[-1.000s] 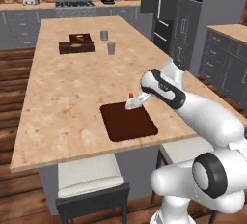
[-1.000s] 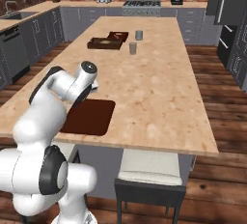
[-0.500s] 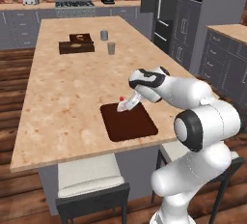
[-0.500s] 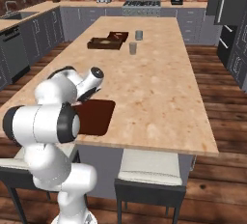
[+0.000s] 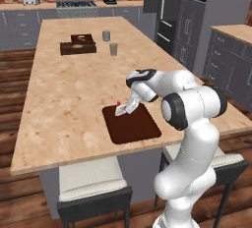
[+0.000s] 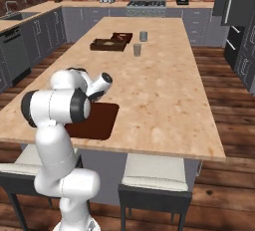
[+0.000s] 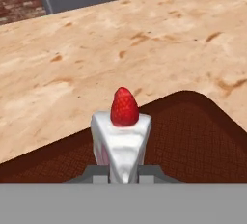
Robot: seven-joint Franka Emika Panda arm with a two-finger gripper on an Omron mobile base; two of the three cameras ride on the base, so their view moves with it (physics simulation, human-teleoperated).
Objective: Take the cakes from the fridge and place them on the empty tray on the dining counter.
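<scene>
Gripper [image 5: 127,108] pinching the white cake slice [image 7: 120,141] between its fingertips, over the far-left corner region of the reddish-brown tray [image 5: 133,128]; in the hand view the slice stands upright, red berry [image 7: 124,106] on top, its long axis vertical in that picture, the wedge's narrow edge facing the camera and the broader back pointing away toward the tray's far rim; slice sits directly ahead of the hand, centred between the two fingertips, its lower part hidden behind them; whether its base touches the tray cannot be told; in the left base view the slice [image 5: 119,108] shows as a small white-and-red speck at the gripper's tip, over the tray's far-left edge; tray lies flat on the dining counter [image 5: 64,104] near its front edge, just in front of the arm; a thicker dark box-like tray [image 5: 78,47] and two small grey cups [image 5: 113,49] stand well apart toward the far end of the counter.
</scene>
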